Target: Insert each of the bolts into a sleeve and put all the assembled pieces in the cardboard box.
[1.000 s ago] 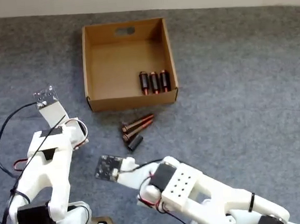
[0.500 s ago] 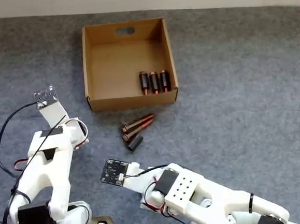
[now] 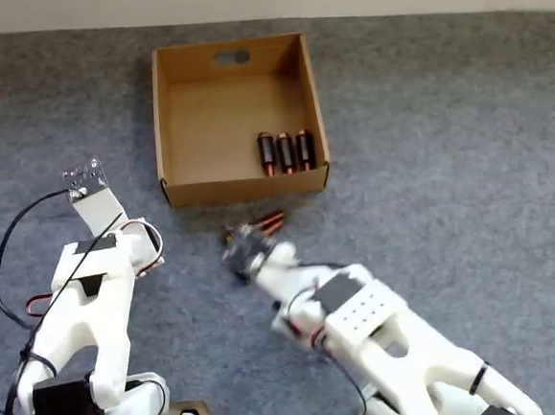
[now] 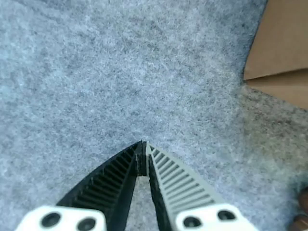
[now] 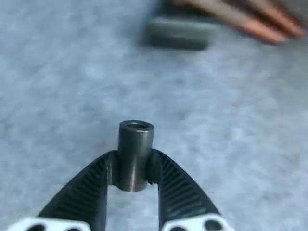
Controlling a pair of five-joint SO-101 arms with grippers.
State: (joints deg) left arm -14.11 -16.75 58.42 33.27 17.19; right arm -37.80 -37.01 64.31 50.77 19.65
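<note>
the sleeve [image 5: 136, 154] is a short, dark grey metal tube with a smooth wall and an open bore at its end. the right gripper [image 5: 134, 167] is clamped on it. its ribbed black fingers press the tube from both sides, and the hollow end sticks out past the fingertips above the grey felt of the bench [image 3: 447, 156].

the right wrist view also shows a second sleeve [image 5: 180, 32] lying on its side on the felt, blurred. just beyond it are the copper-coloured shanks of the loose bolts [image 5: 260, 21].

from the high view the right arm [image 3: 364, 326] covers the grasp. the bolts [image 3: 271, 220] poke out from under its front end, just outside the front wall of the cardboard box [image 3: 204, 127]. three assembled pieces [image 3: 286, 152] lie side by side inside the box against that front wall, near its right corner.

the left arm [image 3: 92, 299] stands well apart to the left. in its wrist view the left gripper [image 4: 143, 156] is clenched on nothing, fingertips touching, over bare felt near a corner of the box [image 4: 284, 43].
</note>
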